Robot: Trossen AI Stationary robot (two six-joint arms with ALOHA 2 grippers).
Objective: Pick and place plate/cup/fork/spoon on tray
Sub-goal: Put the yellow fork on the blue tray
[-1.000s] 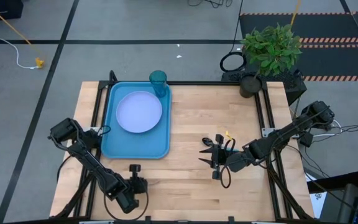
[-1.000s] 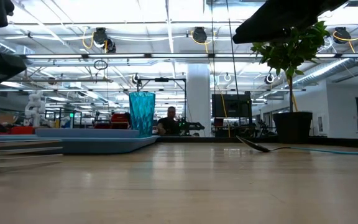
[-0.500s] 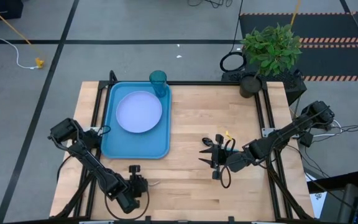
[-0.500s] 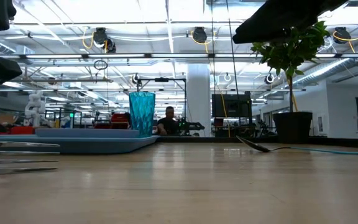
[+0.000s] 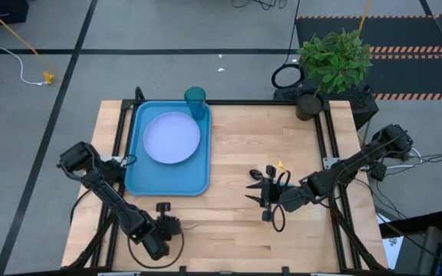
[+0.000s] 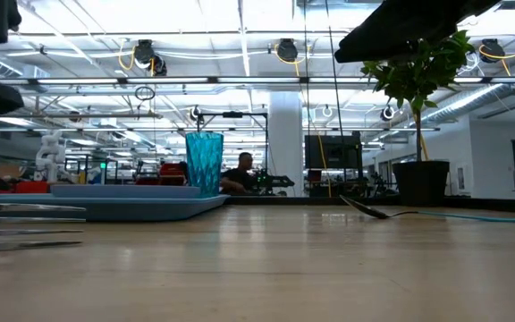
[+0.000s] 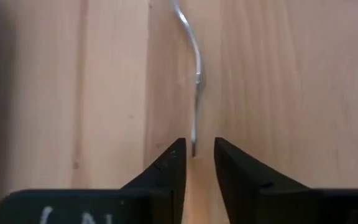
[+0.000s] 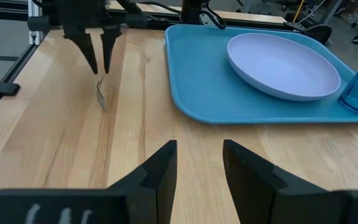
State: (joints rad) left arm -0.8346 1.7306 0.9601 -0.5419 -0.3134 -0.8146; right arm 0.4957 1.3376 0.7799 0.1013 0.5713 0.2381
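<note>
Small silver-tined metal fork [image 7: 194, 68] flat on wood table [image 5: 236, 146], near front edge, just off blue rect. plastic tray [image 5: 143, 184]. Left gripper [image 7: 195, 163] over it, fingers slightly apart, nothing clamped. Thin, stiff, light, prob. slippery; best pinched across narrow shank.

Right gripper [image 8: 199, 163] mid-table, fingers apart, empty.

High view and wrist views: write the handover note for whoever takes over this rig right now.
Left gripper: open, low over the table, tips either side of one end of the fork, which lies on the wood.
Right gripper: open, empty, over mid-table.
Done: plate and cup are on the tray.
Left: the fork, then the spoon, both lying on the table.
</note>
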